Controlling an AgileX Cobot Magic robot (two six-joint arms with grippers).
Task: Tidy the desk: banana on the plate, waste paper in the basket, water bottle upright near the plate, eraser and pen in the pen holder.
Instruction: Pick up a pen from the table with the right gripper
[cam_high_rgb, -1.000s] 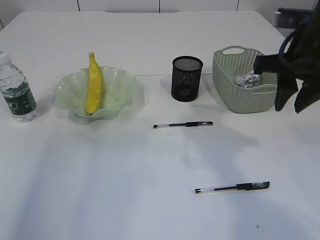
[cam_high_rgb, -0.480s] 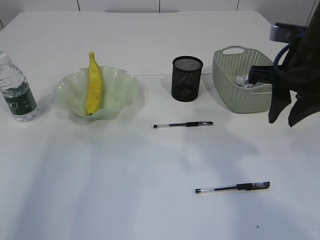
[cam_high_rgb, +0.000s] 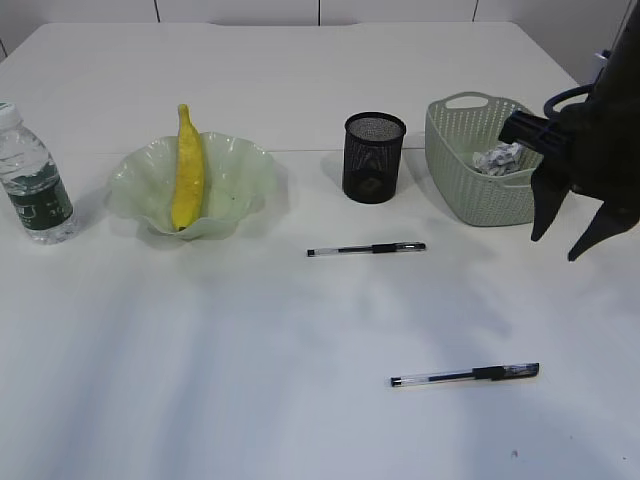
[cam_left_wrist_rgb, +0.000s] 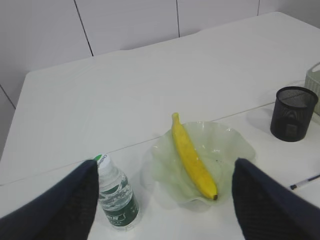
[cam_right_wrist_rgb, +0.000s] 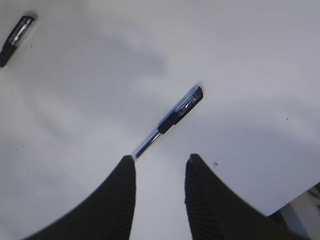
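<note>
- Banana (cam_high_rgb: 187, 180) is lying lengthways in the plate (cam_high_rgb: 240, 160), so that job looks done.
- Waste paper (cam_high_rgb: 497, 158) sits inside the basket (cam_high_rgb: 460, 150) at the back right of the desk (cam_high_rgb: 300, 70); tick that one too.
- Water bottle (cam_high_rgb: 32, 185) stands upright, cap on, just left of the plate, near but not touching. Looks settled.
- Pen holder (cam_high_rgb: 374, 157) stands between plate and basket, and something pale shows low inside through the mesh (possibly the eraser, but too dim to say).
- What's left: two pens on the desk. The far pen (cam_high_rgb: 366, 249) lies just in front of the holder; the near pen (cam_high_rgb: 465, 375) lies well forward, towards the right.
- Right gripper (cam_high_rgb: 565, 240) hangs in the air in front of the basket, jaws partly apart and holding nothing; its wrist view looks down on the near pen between the fingertips.
- Left gripper (cam_left_wrist_rgb: 162, 200) is high but back from bottle and plate, jaws wide apart, empty.
- Nothing lies across either pen; the basket and holder stand close behind the right arm's working space, my one worry on the carry.
</note>
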